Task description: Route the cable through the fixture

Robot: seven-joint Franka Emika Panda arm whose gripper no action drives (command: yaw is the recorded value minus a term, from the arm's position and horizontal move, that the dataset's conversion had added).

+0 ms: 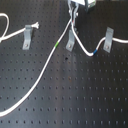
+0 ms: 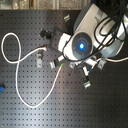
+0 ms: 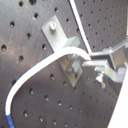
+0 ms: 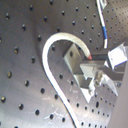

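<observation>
The white cable (image 1: 42,72) climbs from the first exterior view's lower left, past its green band (image 1: 57,45), to my gripper (image 1: 74,15) at the top. From there it drops by the middle fixture (image 1: 71,42), dips at the blue band (image 1: 94,50) and rises to the right fixture (image 1: 107,40). In both wrist views the gripper (image 3: 94,63) (image 4: 93,62) is shut on the cable (image 3: 45,67) (image 4: 46,55), which arcs over a metal fixture (image 3: 57,36) (image 4: 74,54) just beside the fingertips. In the second exterior view the arm hides the gripper.
A third metal fixture (image 1: 27,37) stands at the first exterior view's left, with a frayed cable end (image 1: 36,26) beside it. The cable makes a wide loop (image 2: 6,47) on the black perforated board (image 1: 80,95). A small blue object (image 2: 1,89) lies at the second exterior view's left edge.
</observation>
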